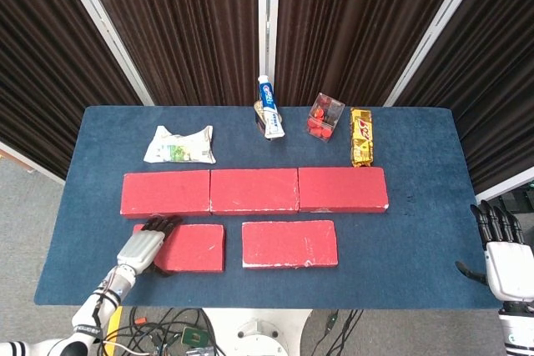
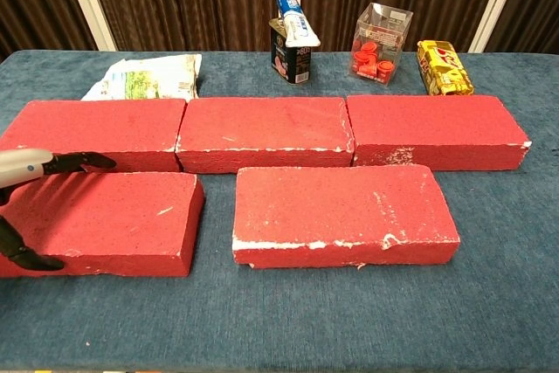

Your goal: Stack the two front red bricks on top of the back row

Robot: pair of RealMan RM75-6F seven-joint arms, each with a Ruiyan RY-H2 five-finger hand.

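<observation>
- A blue cloth-covered table (image 1: 417, 231) fills the scene, with dark curtains (image 1: 183, 22) behind its far edge.
- A back row of three red bricks (image 1: 254, 190) lies end to end across the middle of the table, each touching the next, running from near the left edge toward the right.
- The front left brick (image 1: 190, 247) lies flat just in front of the row's left brick, near the front left corner.
- The front right brick (image 1: 289, 243) lies flat beside it with a gap between them, in front of the row's middle brick. Both front bricks sit on the table, not yet on the row.
- The left hand (image 1: 148, 244) grips the left end of the front left brick: its dark fingers (image 2: 83, 162) reach over the top far edge, and the thumb presses the near side, as the chest view shows.
- The right hand (image 1: 501, 252) is at the table's right edge near the front right corner, well apart from all bricks, fingers spread and holding nothing.
- A crumpled white and green packet (image 1: 180, 144) lies near the far left of the table.
- A yellow snack bar (image 1: 361, 137) lies near the far edge, right of centre.
- A clear box of red pieces (image 1: 324, 115) stands just left of the bar.
- A toothpaste tube (image 1: 269, 106) leans on a small dark can (image 2: 291, 60) at the far edge's middle.
</observation>
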